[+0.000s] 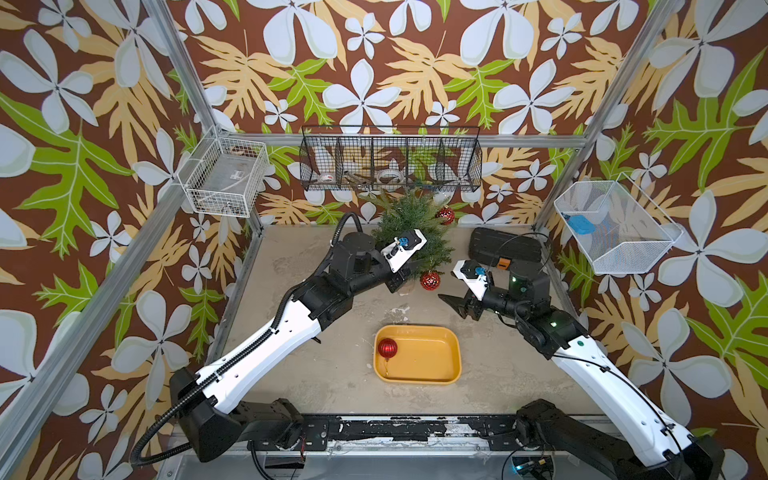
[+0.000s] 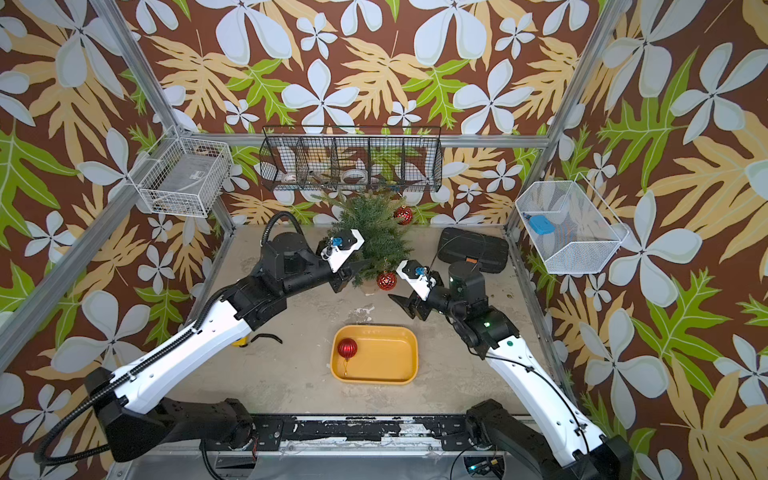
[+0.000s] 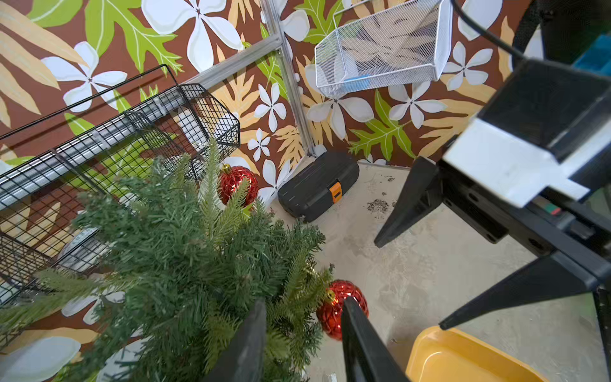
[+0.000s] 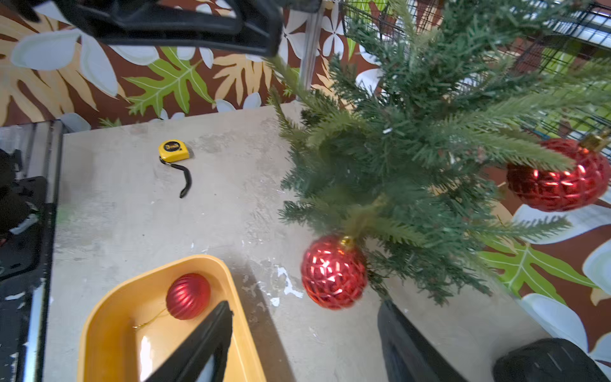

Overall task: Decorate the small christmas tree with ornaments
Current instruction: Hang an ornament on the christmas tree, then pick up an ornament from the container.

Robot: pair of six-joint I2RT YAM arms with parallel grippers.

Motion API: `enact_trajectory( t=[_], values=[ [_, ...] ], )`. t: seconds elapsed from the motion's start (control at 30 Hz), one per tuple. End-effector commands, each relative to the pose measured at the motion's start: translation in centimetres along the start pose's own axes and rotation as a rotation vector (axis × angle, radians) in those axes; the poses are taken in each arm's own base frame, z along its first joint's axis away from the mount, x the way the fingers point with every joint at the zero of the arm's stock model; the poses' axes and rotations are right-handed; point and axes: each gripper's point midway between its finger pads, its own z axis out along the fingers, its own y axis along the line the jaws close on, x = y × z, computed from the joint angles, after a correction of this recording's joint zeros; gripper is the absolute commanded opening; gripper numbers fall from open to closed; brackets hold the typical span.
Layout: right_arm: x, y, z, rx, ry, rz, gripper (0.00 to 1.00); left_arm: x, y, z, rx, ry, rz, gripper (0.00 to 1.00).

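left gripper (image 3: 302, 334) jaws apart in tree (image 1: 409, 232) edge | right gripper (image 1: 457, 305) agape, empty | ribbed ornament (image 1: 387, 348) in tray (image 1: 451, 361) corner

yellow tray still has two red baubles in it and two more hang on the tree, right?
Not quite: the yellow tray holds only one bauble, the ribbed red one, as both top views show. The rest stands: two latticed red baubles hang on the small christmas tree.

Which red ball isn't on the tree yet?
The ribbed ball lying in the yellow tray. The two lattice balls hang from the tree.
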Motion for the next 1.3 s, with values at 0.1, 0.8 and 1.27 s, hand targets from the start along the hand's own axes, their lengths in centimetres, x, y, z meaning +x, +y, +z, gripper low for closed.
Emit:
enact_trajectory(
  t=[0.1, 0.8, 1.27],
  values=[
    [2.0, 2.0, -0.1, 0.024, 0.092, 0.19, 0.63, 1.3, -0.2, -3.2, -0.044, 0.003, -0.151, 0.36],
    [7.4, 2.4, -0.7, 0.144, 0.194, 0.507, 0.55, 22.8, -8.3, -6.0, -0.193, 0.557, -0.908, 0.49],
    [8.3, 3.0, -0.7, 0.125, 0.201, 0.502, 0.55, 27.1, -10.8, -3.8, -0.359, 0.805, -0.86, 0.71]
  ],
)
